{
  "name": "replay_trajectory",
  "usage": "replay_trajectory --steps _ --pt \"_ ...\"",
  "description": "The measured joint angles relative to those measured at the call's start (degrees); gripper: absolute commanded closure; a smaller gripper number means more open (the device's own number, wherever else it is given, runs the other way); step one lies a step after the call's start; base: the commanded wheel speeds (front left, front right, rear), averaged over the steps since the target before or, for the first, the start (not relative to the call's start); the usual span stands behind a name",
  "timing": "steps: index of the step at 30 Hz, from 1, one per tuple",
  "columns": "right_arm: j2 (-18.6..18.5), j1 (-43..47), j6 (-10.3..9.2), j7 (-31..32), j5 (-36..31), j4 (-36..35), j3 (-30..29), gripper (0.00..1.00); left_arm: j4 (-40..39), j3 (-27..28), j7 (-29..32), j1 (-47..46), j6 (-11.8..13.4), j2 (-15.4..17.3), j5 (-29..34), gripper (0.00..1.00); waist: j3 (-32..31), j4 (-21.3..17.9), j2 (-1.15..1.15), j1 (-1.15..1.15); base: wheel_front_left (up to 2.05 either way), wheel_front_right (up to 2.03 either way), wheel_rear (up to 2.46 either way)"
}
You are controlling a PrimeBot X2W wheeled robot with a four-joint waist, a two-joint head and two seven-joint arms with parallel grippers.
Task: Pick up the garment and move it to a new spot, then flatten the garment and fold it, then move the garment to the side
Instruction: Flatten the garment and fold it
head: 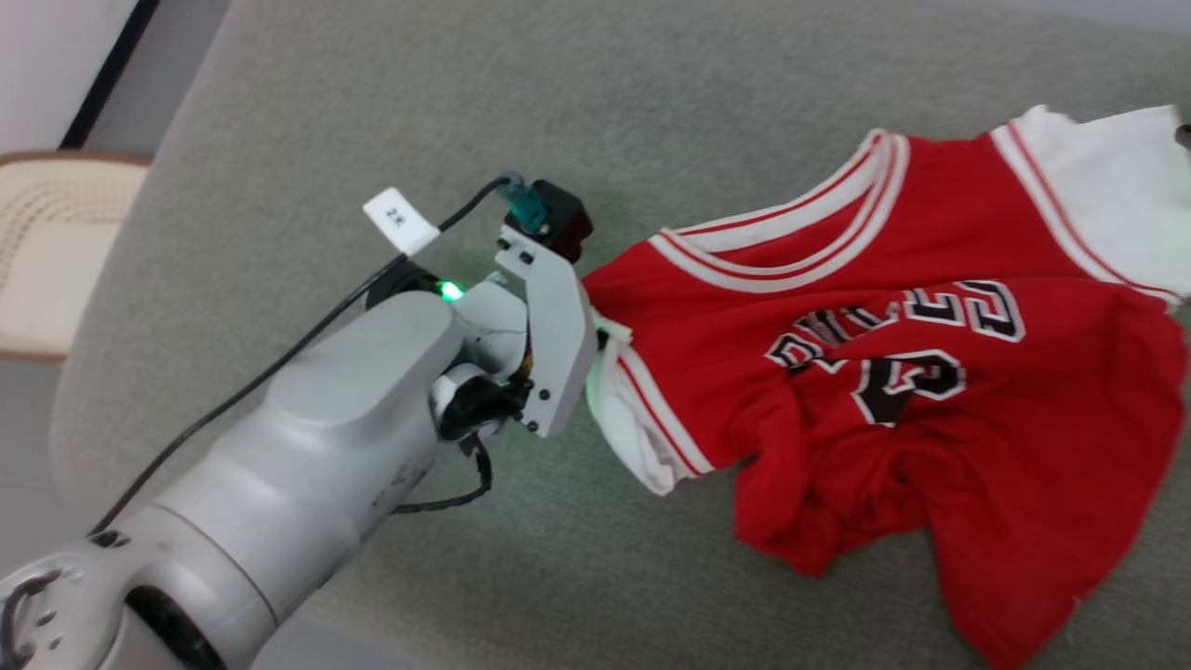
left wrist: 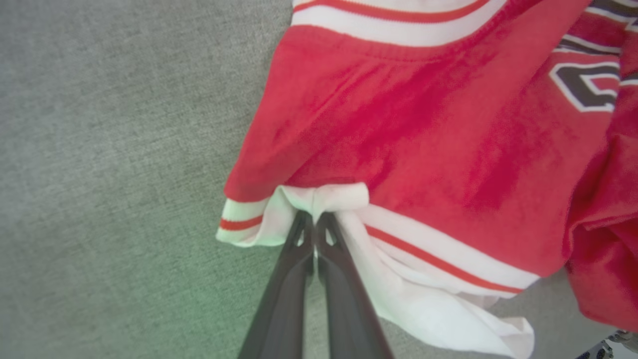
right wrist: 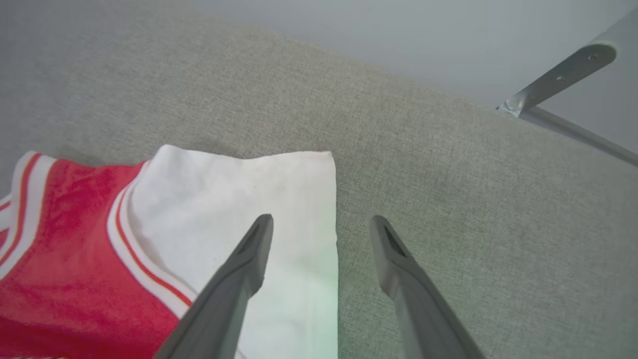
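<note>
There is one garment (head: 930,372), a red jersey with two white sleeves, and there are two grippers. The garment lies chest up on the right half of one grey-green upholstered surface (head: 651,93), with its black lettering showing and its near hem rumpled. The left gripper (left wrist: 315,219) is at the garment's left edge, its two dark fingers pressed together on a bunched fold of the white sleeve (left wrist: 339,197) there. The right gripper (right wrist: 321,219) is at the garment's far right, with its fingers spread wide apart. One finger is over the other white sleeve (right wrist: 239,189) and the other is over bare upholstery just past the sleeve's edge, not touching the cloth; whether the first touches the cloth cannot be told. One woven tan seat (head: 46,242) stands at the far left.
</note>
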Motion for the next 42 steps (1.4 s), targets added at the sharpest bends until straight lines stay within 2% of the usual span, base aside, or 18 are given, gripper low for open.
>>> replay_trajectory --steps 4,15,16,17,18,23,25,33,42 --pt "0.6 -2.9 0.00 1.8 0.2 4.8 -0.7 0.00 -0.4 -1.3 -1.5 -1.1 -0.1 -0.9 -1.4 1.00 1.8 2.4 0.00 0.00 0.00 0.00 0.00" --pt "2.3 -8.5 0.01 4.0 -6.3 17.7 -0.4 0.00 0.6 -3.7 -5.0 -2.9 -0.2 -2.5 -4.4 1.00 4.7 6.8 0.00 0.00 0.00 0.00 0.00" --pt "2.6 -9.1 0.01 4.3 -7.1 18.8 -0.4 0.03 0.9 -3.9 -5.1 -3.0 -0.2 -2.5 -4.5 1.00 4.7 7.0 0.00 0.00 0.00 0.00 0.00" --pt "2.9 -9.6 0.01 4.4 -7.7 19.5 -0.5 0.66 1.4 -4.0 -5.2 -3.0 -0.2 -2.5 -5.0 1.00 4.8 7.1 0.00 0.00 0.00 0.00 0.00" --pt "3.2 -9.9 0.01 4.4 -8.3 20.2 -0.6 1.00 2.0 -4.0 -5.3 -3.0 -0.2 -2.4 -5.9 1.00 4.7 7.0 0.00 0.00 0.00 0.00 0.00" --pt "5.8 -10.9 0.01 2.5 -9.6 21.9 -1.1 1.00 7.2 -3.8 -6.2 -3.7 -0.2 -1.7 -7.1 1.00 4.1 5.8 0.00 0.00 0.00 0.00 0.00" --pt "6.8 -10.9 0.00 0.2 -9.2 22.7 -2.6 1.00 9.7 -2.9 -6.3 -4.1 -0.2 -1.2 -8.8 1.00 3.5 5.0 0.00 0.00 0.00 0.00 0.00" --pt "13.0 -12.4 0.01 -9.3 -8.0 23.2 -6.3 1.00 17.3 -3.5 -5.2 -9.3 -0.1 1.1 -6.8 1.00 -0.2 0.5 0.00 0.00 0.00 0.00 0.00" --pt "22.1 -17.6 0.01 -22.7 -9.2 22.9 -7.6 1.00 26.1 -1.9 -9.8 -17.4 3.6 1.1 -5.4 1.00 -5.4 -7.2 0.00 0.00 0.00 0.00 0.00"
